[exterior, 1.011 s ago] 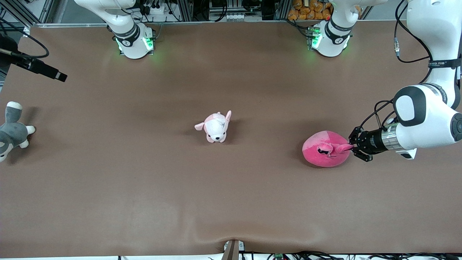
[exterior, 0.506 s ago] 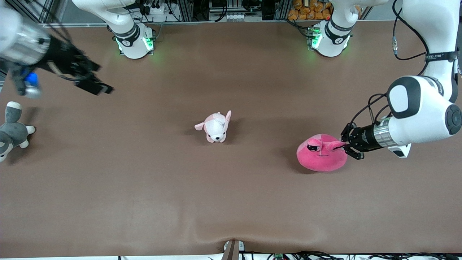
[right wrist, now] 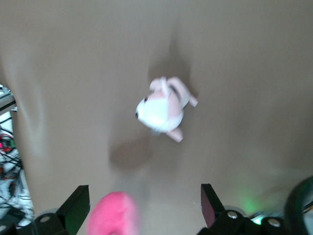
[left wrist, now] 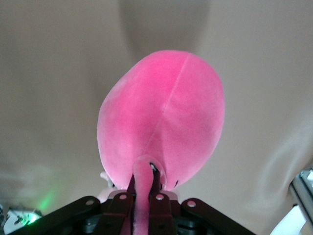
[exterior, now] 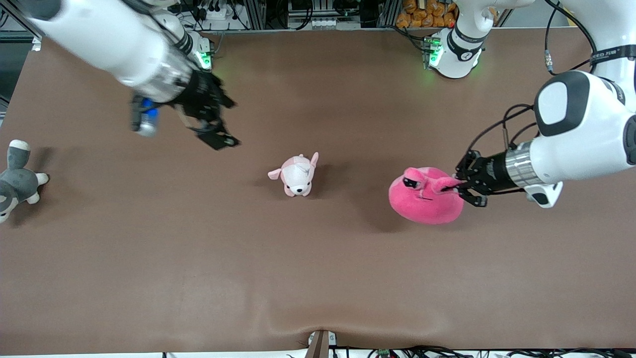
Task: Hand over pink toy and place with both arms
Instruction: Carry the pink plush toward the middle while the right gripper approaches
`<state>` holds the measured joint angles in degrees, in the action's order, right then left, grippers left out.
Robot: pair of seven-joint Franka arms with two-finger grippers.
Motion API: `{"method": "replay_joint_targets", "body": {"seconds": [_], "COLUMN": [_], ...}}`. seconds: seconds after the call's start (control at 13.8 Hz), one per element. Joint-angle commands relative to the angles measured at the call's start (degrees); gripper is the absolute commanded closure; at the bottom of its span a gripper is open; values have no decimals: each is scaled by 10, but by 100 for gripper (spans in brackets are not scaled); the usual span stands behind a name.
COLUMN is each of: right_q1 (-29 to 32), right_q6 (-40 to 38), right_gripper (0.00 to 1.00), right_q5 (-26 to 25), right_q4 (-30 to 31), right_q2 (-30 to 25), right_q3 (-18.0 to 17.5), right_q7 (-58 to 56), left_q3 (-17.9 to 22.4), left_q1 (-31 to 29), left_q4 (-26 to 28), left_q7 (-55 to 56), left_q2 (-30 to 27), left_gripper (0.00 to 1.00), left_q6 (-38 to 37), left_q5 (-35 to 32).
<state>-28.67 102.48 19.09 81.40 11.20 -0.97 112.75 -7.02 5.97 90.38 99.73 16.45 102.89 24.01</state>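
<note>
A: Over the left arm's end of the table (exterior: 318, 278), the left end effector (exterior: 459, 186) is clamped on an ear flap of the pink toy (exterior: 425, 196), which hangs clear of the surface, shadow underneath.

B: And the right end effector (exterior: 211, 132)?

A: Up in the air over the right arm's half, fingers (right wrist: 76, 205) spread wide, empty (the wrist view shows the pale plush puppy (exterior: 296, 175) below it, pink toy at the edge).

B: So the handover step?

A: I'd say so. Next, the two need to meet, probably above the puppy, and the right must grip the body before the left lets go. The grey plush (exterior: 17, 179) sits well apart.
</note>
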Motion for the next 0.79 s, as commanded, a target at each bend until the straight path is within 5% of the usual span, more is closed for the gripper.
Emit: {"method": "replay_joint_targets", "body": {"seconds": [0.0, 0.72], "right_q1": [-49, -135], "right_q6": [53, 182], "right_gripper": [0, 0], "right_q5": [-1, -10], "right_q4": [-26, -48], "right_q2": [45, 143], "right_q3": [9, 12], "right_q7": [125, 300], "left_q3": [-47, -157], "left_q1": [1, 1], "left_q4": [-18, -67], "left_q7": [42, 191], "left_q2": [2, 3], "left_gripper": [100, 100], "left_q6": [-13, -13], "left_q5": [2, 7]}}
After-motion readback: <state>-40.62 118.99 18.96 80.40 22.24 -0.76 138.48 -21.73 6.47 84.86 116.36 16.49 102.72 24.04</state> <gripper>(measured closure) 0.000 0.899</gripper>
